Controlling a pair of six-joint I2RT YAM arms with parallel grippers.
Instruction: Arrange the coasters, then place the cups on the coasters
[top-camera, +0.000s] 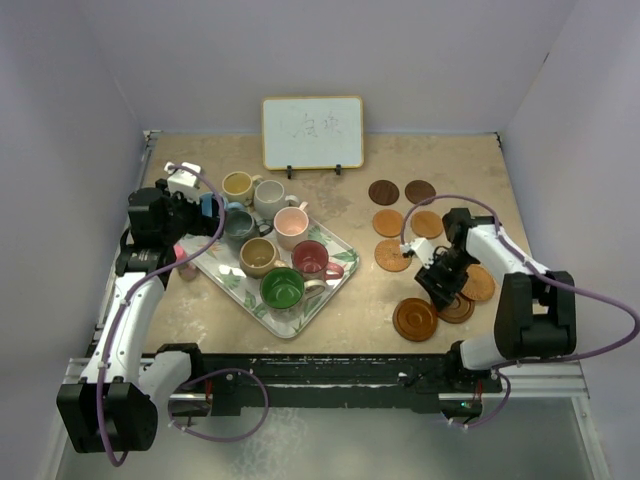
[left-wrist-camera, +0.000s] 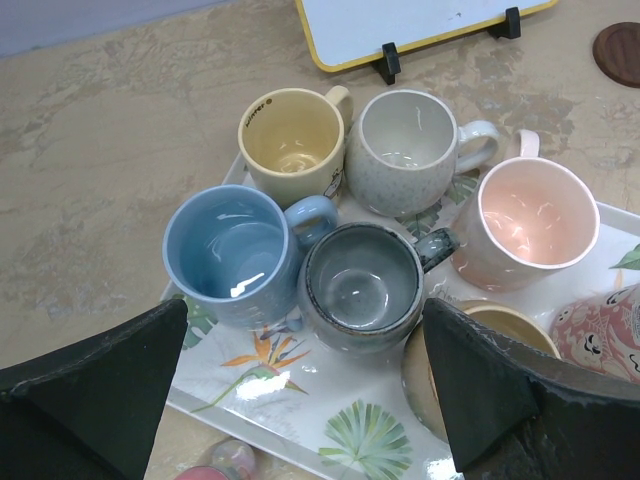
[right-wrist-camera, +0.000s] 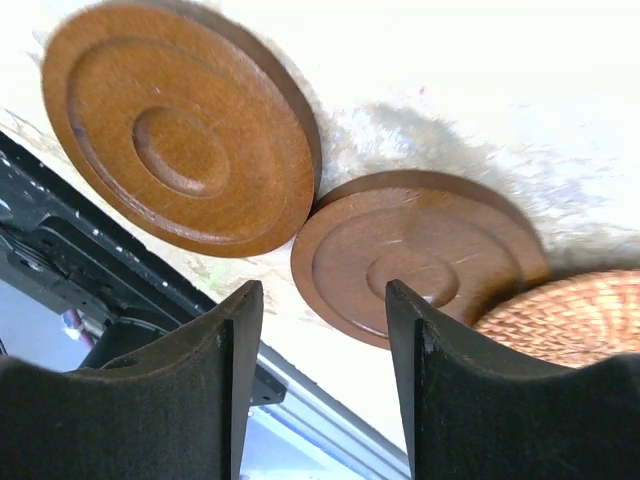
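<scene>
Eight cups stand mouths up, crowded at the tray. The blue cup points its handle at the grey cup. Eight coasters lie flat on the desk, right of the tray. Left jaws gape wide and empty above blue and grey. Right jaws, half open, grip nothing above a dark coaster.

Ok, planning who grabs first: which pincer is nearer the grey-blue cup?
Left. The left pincer hovers open close to the grey-blue cup on the tray; the right pincer is across the table, over the coasters.
</scene>
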